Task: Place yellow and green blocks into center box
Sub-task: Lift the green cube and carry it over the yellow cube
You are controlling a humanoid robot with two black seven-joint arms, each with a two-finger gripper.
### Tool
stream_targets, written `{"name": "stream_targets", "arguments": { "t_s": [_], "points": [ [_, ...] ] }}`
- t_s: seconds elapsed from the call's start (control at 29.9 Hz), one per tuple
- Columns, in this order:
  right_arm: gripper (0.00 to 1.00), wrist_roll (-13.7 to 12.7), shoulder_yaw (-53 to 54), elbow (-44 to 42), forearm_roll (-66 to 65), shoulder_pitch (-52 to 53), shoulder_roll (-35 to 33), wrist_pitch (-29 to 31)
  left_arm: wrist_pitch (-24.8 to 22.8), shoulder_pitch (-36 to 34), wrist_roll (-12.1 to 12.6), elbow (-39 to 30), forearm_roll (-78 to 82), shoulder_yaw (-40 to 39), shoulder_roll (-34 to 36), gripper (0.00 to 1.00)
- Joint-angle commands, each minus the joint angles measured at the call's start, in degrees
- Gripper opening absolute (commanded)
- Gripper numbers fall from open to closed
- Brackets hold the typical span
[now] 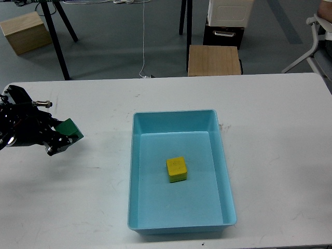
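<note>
At far left over white bench, left gripper clamped on green block, block tilted, held off to left of tray. Middle of bench: light blue tray, well apart from gripper. Yellow block sits flat on tray floor, near its centre. Right side: bare bench; right gripper out of sight.

White table, grey floor w/ wooden boxes, black stand legs.
</note>
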Motion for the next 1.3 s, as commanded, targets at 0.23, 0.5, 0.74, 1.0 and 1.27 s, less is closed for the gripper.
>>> {"name": "stream_targets", "arguments": {
  "t_s": [0.23, 0.5, 0.74, 1.0, 1.27],
  "points": [
    [0.98, 0.09, -0.60, -5.95, 0.33, -8.03, -0.52, -5.82, -5.23, -9.54, 0.01, -14.62, -3.22, 0.40, -1.65, 0.14],
    [0.98, 0.44, -1.13, -8.85, 0.33, -14.80, -1.84, -5.12, -10.39, -10.69, 0.01, -13.67, 0.47, 1.01, -17.82, 0.14],
    [0.98, 1.06, -1.04, -10.52, 0.42, -16.56, -1.84, -5.29, -10.39, -10.60, 0.01, -10.50, 3.46, 3.82, -24.86, 0.16],
    [0.98, 1.06, -1.13, -10.35, 0.42, -16.65, -1.31, -5.20, -10.39, -8.59, 0.01, -3.82, 6.30, 9.19, -30.93, 0.18],
    [0.98, 1.06, -1.13, -10.44, 0.42, -16.74, -1.14, -5.20, -10.39, -6.29, 0.01, -3.64, 6.30, 9.10, -32.07, 0.20]
  ]
}}
